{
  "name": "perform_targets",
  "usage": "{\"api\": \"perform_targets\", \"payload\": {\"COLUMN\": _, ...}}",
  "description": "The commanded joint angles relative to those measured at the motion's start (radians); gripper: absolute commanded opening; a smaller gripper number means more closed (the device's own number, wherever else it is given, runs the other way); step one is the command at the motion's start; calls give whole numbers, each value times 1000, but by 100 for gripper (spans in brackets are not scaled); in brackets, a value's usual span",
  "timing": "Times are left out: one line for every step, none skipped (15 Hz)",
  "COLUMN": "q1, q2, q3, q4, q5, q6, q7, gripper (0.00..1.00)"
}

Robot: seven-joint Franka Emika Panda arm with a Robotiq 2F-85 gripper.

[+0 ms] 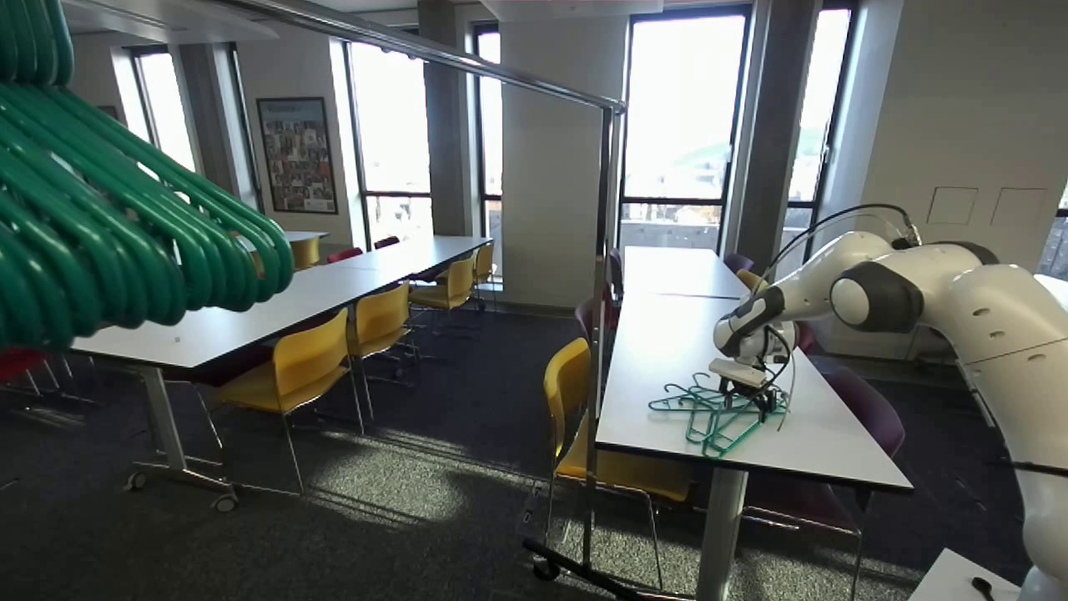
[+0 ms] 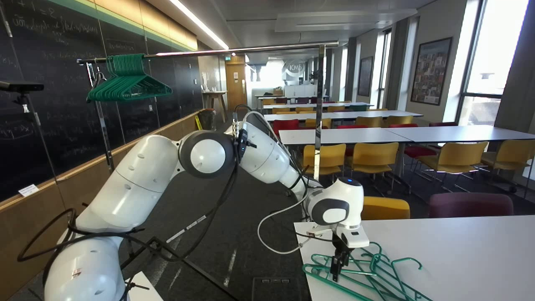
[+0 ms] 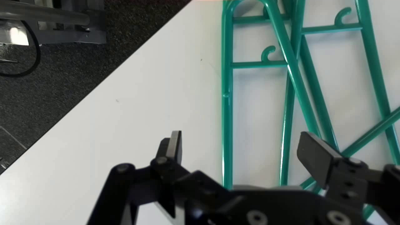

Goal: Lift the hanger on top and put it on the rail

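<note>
Several green plastic hangers lie in an overlapping pile on a white table; the pile point(image 1: 709, 424) shows in an exterior view, and a hanger bar point(image 2: 350, 290) shows in an exterior view. In the wrist view the top hanger point(image 3: 227, 125) has a long straight bar and a slanted bar crossing over others. My gripper point(image 3: 241, 140) is open and points down at the pile; it also shows in both exterior views point(image 1: 745, 402) point(image 2: 337, 267). Two green bars run between its fingers, gripped by neither. The metal rail point(image 1: 501, 72) also shows in an exterior view point(image 2: 250, 49).
Many green hangers point(image 2: 127, 90) hang at one end of the rail, large in an exterior view point(image 1: 167, 242). A rail post point(image 2: 319, 113) stands beside the white table point(image 1: 834, 442). Yellow chairs point(image 1: 567, 388) and a purple chair point(image 2: 470, 205) stand around it.
</note>
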Motion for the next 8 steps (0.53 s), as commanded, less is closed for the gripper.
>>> {"api": "perform_targets", "payload": {"q1": -21, "q2": 95, "q3": -5, "q4": 126, "q5": -2, "q6": 3, "q7": 68, "gripper": 100}}
{"api": "perform_targets", "payload": {"q1": -24, "q2": 116, "q3": -7, "q4": 151, "q5": -3, "q6": 0, "q7": 83, "gripper": 100}}
{"api": "perform_targets", "payload": {"q1": -29, "q2": 135, "q3": -8, "q4": 174, "q5": -5, "q6": -2, "q7": 96, "gripper": 100}}
{"api": "perform_targets", "payload": {"q1": -32, "q2": 153, "q3": -9, "q4": 197, "q5": -7, "q6": -5, "q7": 106, "gripper": 100}}
{"api": "perform_targets", "payload": {"q1": -35, "q2": 168, "q3": -10, "q4": 216, "q5": -10, "q6": -9, "q7": 116, "gripper": 100}}
{"api": "perform_targets", "payload": {"q1": -39, "q2": 181, "q3": -12, "q4": 233, "q5": -16, "q6": -15, "q7": 118, "gripper": 100}}
{"api": "perform_targets", "payload": {"q1": -42, "q2": 191, "q3": -12, "q4": 246, "q5": -18, "q6": -17, "q7": 119, "gripper": 100}}
{"api": "perform_targets", "payload": {"q1": -46, "q2": 200, "q3": -12, "q4": 259, "q5": -19, "q6": -22, "q7": 117, "gripper": 100}}
